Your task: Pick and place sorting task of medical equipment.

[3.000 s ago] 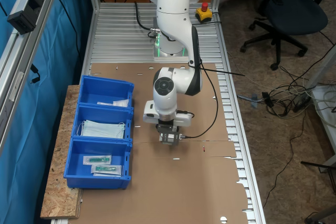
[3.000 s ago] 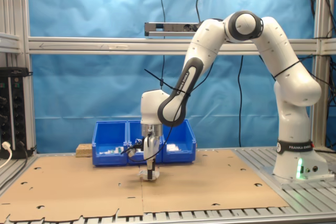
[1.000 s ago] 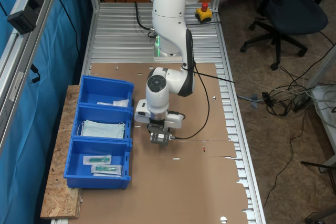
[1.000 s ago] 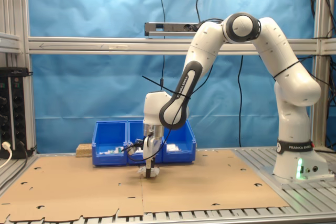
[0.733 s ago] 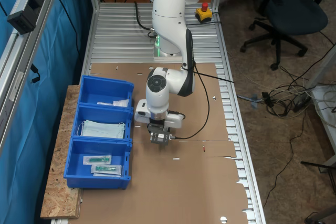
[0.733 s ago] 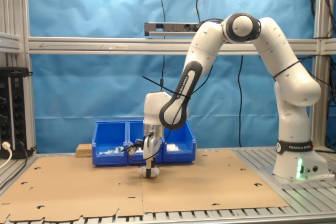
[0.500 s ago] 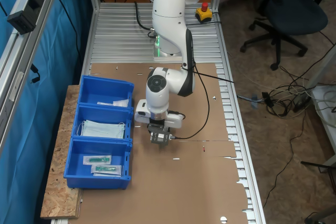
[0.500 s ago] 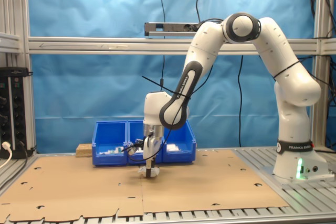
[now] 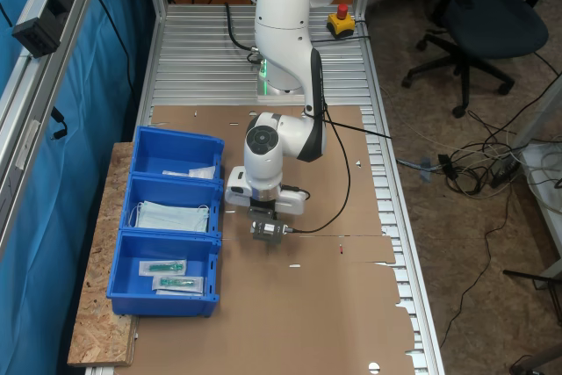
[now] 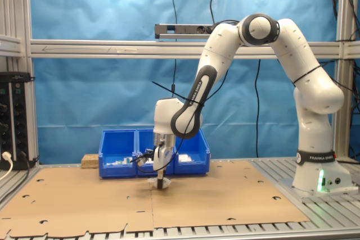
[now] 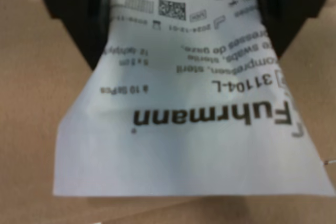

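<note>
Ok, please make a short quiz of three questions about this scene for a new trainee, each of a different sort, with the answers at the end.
1. True or false: the gripper has its jaws shut on the white sachet.
2. What lies in the middle blue bin in the first exterior view? A) face masks B) clear packets C) nothing
3. Fill in: the table under the arm is covered with brown ______.

Key
1. False. In the wrist view the black fingers are still closing on the sachet from both sides.
2. A, the face masks.
3. Cardboard.
</note>
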Available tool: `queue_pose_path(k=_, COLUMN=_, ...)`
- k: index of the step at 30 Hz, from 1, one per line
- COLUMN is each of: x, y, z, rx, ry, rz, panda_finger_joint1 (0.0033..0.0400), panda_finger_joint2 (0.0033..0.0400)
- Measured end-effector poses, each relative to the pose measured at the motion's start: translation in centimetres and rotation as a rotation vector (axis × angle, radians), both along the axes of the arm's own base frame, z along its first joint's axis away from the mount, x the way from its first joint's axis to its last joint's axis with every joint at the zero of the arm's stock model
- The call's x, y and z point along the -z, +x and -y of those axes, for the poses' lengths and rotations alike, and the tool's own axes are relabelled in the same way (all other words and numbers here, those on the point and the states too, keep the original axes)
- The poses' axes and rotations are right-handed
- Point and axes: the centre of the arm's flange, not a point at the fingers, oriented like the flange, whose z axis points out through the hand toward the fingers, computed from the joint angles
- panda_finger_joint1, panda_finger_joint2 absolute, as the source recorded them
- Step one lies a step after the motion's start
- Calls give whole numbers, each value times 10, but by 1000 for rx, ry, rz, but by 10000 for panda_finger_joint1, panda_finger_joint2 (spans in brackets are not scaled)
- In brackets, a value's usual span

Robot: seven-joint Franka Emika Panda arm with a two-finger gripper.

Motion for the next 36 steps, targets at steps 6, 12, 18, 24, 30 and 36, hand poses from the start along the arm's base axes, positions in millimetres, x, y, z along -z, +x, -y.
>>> queue_pose_path(k=6, x=0, y=0, z=0, rx=0, ry=0, rz=0, panda_finger_joint1=185, panda_finger_joint2=185)
queue_pose_path(k=12, x=0, y=0, z=0, rx=0, ry=-1, rz=3, panda_finger_joint1=77, panda_finger_joint2=77)
queue_pose_path(k=18, x=-2, y=1, z=-1, rx=-2, ry=0, rz=6, panda_finger_joint1=77, panda_finger_joint2=77)
queue_pose_path(k=24, x=-16, y=3, z=-8, rx=-13, ry=5, rz=19, panda_finger_joint1=77, panda_finger_joint2=77)
queue_pose_path(k=30, x=-50, y=4, z=-19, rx=-32, ry=20, rz=22, panda_finger_joint1=77, panda_finger_joint2=77)
queue_pose_path(k=36, x=-106, y=7, z=-27, rx=-51, ry=33, rz=42, panda_finger_joint1=77, panda_finger_joint2=77)
